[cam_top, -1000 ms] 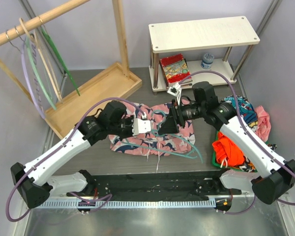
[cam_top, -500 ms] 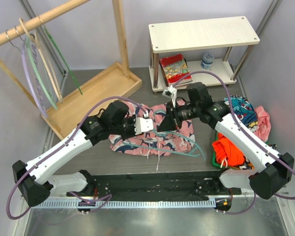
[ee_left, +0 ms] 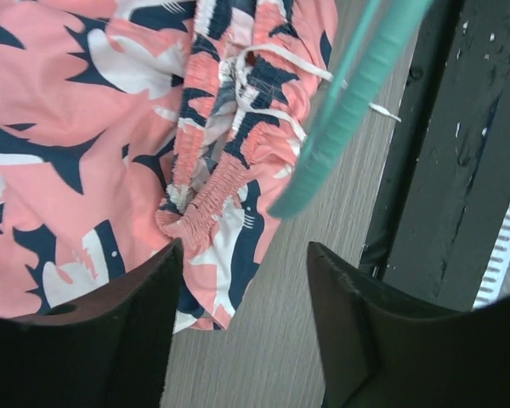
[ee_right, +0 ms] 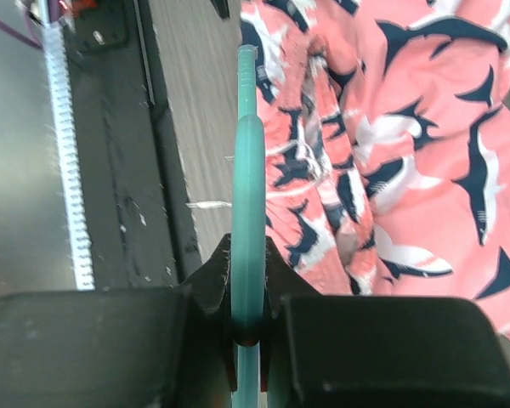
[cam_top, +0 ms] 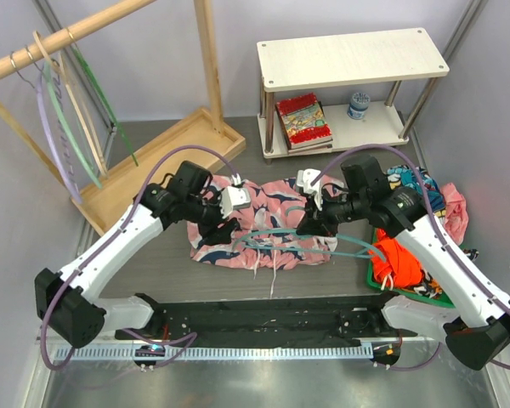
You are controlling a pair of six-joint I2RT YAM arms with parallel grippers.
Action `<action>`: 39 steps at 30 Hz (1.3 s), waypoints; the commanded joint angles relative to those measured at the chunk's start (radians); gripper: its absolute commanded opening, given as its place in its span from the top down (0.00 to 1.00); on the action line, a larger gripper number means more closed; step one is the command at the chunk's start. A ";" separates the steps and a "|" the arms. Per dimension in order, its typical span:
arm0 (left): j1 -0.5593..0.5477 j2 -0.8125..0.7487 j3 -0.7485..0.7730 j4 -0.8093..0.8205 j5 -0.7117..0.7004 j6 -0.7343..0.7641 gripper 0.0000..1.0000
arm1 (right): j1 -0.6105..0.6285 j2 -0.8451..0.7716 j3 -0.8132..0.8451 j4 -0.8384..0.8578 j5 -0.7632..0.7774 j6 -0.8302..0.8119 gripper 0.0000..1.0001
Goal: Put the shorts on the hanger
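Starting big: the dark desk [cam_top: 161,263] has the shorts [cam_top: 272,204] lying in a rumpled heap about mid-desk, slightly toward the near edge. They're pink with navy and white bird shapes. It's soft, floppy fabric and I'd guess pretty light, so it'll sag and bunch wherever it isn't supported, and a single layer would probably just slide off a thin bar.

The hanger [ee_right: 249,170] is thin teal plastic. It looks stiff-ish but springy, and probably slick. It's held just above the near-edge side of the shorts. The right claw [ee_right: 248,297] is clamped tight on its bar, nothing else in there.

The left claw [ee_left: 242,255] is spread wide with nothing in it, hanging right over the shorts' near edge.

Best spot to grab, imo, is the gathered elastic waistband [ee_left: 212,183]. It's thicker and ruffled, so there's more to pinch than flat cloth. I'd stay off the white drawstring [ee_left: 280,64], since it's skinny and would likely just pull through.
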 commanded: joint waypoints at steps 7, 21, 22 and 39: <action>-0.005 0.142 0.029 0.102 -0.226 -0.114 0.53 | -0.030 0.059 0.019 -0.036 0.134 -0.196 0.99; -0.065 0.378 0.084 0.114 -0.490 -0.347 0.53 | -0.041 0.132 0.008 0.091 0.103 -0.170 0.99; -0.065 0.386 0.086 0.111 -0.496 -0.353 0.54 | -0.039 0.139 0.013 0.096 0.100 -0.168 0.99; -0.089 0.410 0.080 0.030 -0.448 -0.338 0.79 | -0.041 0.189 -0.002 0.008 -0.013 -0.230 0.99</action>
